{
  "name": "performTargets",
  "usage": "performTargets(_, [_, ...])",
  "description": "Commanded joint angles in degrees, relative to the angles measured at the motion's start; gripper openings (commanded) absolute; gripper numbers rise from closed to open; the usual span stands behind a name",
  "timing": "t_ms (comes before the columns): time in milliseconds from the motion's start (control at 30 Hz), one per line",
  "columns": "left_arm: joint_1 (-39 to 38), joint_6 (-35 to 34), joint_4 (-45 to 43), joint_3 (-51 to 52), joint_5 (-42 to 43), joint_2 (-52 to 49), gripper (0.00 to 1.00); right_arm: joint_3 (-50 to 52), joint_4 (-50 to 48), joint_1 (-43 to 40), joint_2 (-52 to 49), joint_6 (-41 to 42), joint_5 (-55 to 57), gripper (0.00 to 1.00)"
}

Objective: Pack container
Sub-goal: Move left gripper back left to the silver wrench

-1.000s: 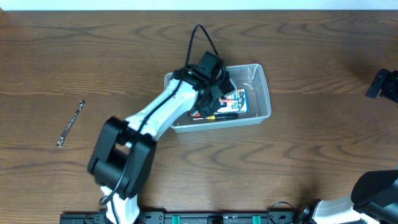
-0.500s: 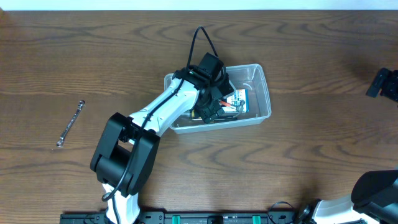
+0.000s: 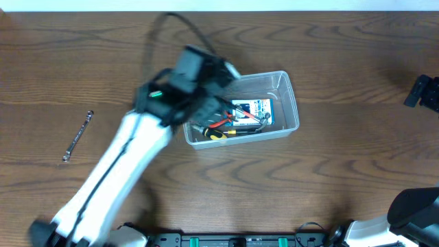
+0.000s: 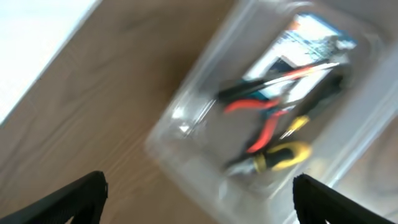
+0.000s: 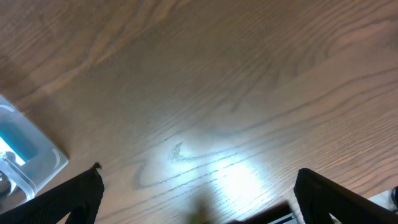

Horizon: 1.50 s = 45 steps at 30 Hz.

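The clear container [image 3: 291, 103] stands at the table's middle. Inside it lie a blue-and-white box [image 3: 252, 110], red-handled pliers [image 3: 221, 123] and a yellow-handled tool [image 3: 219, 135]. My left gripper [image 3: 208, 104] is blurred with motion above the container's left end. In the left wrist view my left gripper [image 4: 199, 199] is open with nothing between its fingers, above the container [image 4: 180, 124], the red-handled pliers [image 4: 261, 115] and the yellow-handled tool [image 4: 283, 155]. My right gripper [image 5: 199, 199] is open over bare wood, far right of the container [image 5: 31, 158].
A small silver wrench [image 3: 77, 136] lies on the table far to the left. The right arm [image 3: 424, 92] sits at the right edge of the overhead view. The white table border runs along the top.
My left gripper has opened and drawn up and left from inside the container, uncovering the tools there. The right arm has not moved.
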<state>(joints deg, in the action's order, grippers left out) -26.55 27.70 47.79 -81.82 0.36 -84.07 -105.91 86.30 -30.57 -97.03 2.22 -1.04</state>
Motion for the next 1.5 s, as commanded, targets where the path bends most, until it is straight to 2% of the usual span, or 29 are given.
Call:
performTargets(0, [9.3, -8.4, 3.8, -1.0, -4.7, 5.3, 0.95, 0.3, 0.0, 0.2, 0.2, 0.8, -0.1, 0.99])
performTargets(67, [16.0, -12.6, 6.1, -1.0, -4.7, 6.7, 0.99, 0.3, 0.0, 0.2, 0.2, 0.8, -0.6, 0.99])
performTargets(133, [22.8, -15.2, 8.3, -0.9, -4.7, 6.7, 0.98, 0.3, 0.0, 0.2, 0.2, 0.8, -0.9, 0.99])
performTargets(233, [31.6, -14.0, 9.9, -0.1, -3.8, 5.2, 0.99, 0.3, 0.1, 0.2, 0.2, 0.8, -0.9, 0.99])
performTargets(367, [40.8, -8.3, 10.4, 0.3, -2.1, 1.2, 0.98, 0.3, 0.5, 0.2, 0.2, 0.8, -0.9, 0.99])
performTargets(533, [48.7, -8.2, 9.0, 0.3, -1.1, -6.6, 0.98, 0.3, 0.5, 0.2, 0.2, 0.8, -0.9, 0.99])
performTargets(767, [53.0, -8.2, 5.9, 0.3, -0.9, -19.1, 0.98, 0.3, 1.1, 0.2, 0.2, 0.7, -0.3, 0.99])
performTargets(1000, [54.4, -1.8, 4.1, 0.3, -0.9, -28.5, 0.98, 0.3, 1.9, 0.2, 0.2, -0.8, 1.2, 0.99])
performTargets(1133, [55.1, 3.1, 4.1, 0.3, -0.9, -31.7, 0.98, 0.3, 1.8, 0.2, 0.2, -0.8, 3.5, 0.99])
performTargets(1467, [58.7, 10.4, 2.7, 0.3, -0.8, -34.5, 0.98, 0.3, 1.4, 0.2, 0.2, -0.8, 4.8, 0.99])
